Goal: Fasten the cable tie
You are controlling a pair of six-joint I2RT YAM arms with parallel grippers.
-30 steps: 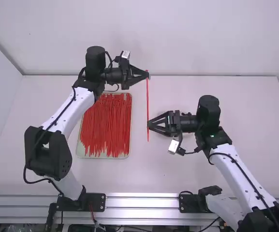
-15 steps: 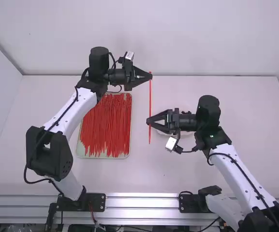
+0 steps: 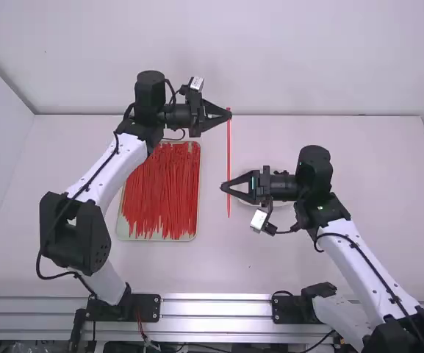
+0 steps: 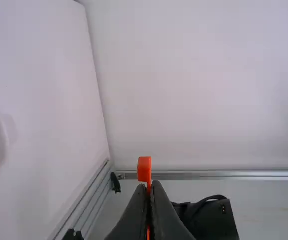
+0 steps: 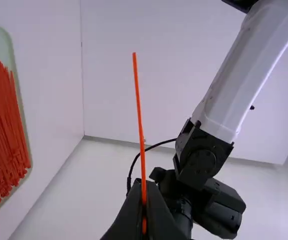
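High view. Item: one red cable tie [image 3: 228, 154], unfastened and straight, held off the white table [image 3: 358, 154] near its middle, running from far to near.

- Left gripper [image 3: 221, 114]: at the far end of the tie, fingers pinched tight on the strap just below the head. In the left wrist view the orange-red head [image 4: 144, 169] stands just beyond the closed fingertips of the left gripper [image 4: 148, 187].
- Right gripper [image 3: 227, 187]: at the near end, fingers clamped on the strap, with a short tail sticking out past them. In the right wrist view the strap [image 5: 138, 120] rises from the closed fingertips of the right gripper [image 5: 143, 189] away from the left gripper [image 5: 243, 75].
- Stock: a pile of spare red ties [image 3: 160, 190] on a pale tray [image 3: 156, 238], left of the held tie and apart from it.

Risks, as judged:
- The strap is thin and springy, so bending the tail round to the head could twist it or pull it out of a pinch.
- A grip so close to the head may block the slot.
- The wrong face turned inward would keep the ratchet from catching.
- A small misalignment would send the tip past the slot.

Not made out: the head's slot and the toothed face of the strap.
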